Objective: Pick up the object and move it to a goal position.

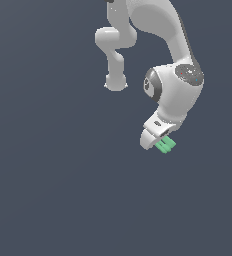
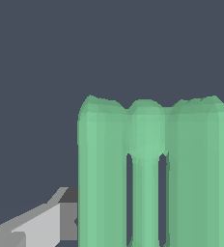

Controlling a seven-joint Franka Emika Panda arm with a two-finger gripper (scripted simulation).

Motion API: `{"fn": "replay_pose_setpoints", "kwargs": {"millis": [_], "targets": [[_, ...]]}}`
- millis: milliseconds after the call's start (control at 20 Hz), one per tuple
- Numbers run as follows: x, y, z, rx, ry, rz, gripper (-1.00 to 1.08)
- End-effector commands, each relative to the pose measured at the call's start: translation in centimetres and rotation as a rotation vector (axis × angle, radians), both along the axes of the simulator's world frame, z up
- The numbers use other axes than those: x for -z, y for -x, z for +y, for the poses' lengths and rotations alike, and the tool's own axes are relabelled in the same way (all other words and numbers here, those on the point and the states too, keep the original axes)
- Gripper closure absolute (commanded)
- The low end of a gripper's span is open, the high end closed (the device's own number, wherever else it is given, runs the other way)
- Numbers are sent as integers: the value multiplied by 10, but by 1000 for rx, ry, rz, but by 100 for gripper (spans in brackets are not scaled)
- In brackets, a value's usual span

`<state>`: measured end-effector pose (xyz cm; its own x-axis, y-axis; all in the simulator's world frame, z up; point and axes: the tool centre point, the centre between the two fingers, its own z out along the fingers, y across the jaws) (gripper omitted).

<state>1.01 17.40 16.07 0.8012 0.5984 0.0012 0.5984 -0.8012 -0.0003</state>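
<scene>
At the tool's tip, exterior view: the arm [image 1: 180, 55] bends down from the upper edge, and the tool [image 1: 157, 141] hangs at its lower end. The green object [image 1: 165, 145] is touching the tool's tip, on the side toward the exterior view's right.

Wrist view: the object [image 2: 152, 159] fills most of the picture just ahead of the tool. It shows two thick columns with a thinner one between them, joined across the far end and split by narrow slots. The tool's grey fingers show beside it.

Tool state: you cannot tell from either view whether it is clenched on the object or released. The fingers show at the left and right of the green shape, their tips at its outer sides.

No counter edge, shadow or goal marker shows in either view, so you cannot judge the object's height over any surface.

Handling, as judgement:
- It looks rigid and probably light, a small moulded block with smooth faces.
- Those faces may slide under a weak pinch.
- Take it across the two thick outer columns, square to their flat sides.
- Keep off the thin middle column and the rounded end, where the pads would seat poorly.
- An off-centre grip may let it twist in transit, so check that it sits straight before you move far.
</scene>
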Motion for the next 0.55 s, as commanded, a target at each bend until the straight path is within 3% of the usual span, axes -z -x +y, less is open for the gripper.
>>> {"fn": "replay_pose_setpoints", "kwargs": {"millis": [0,500], "targets": [[-6,-7,6,1,0,1,108],[-15,-17,14,0,1,1,108]]}}
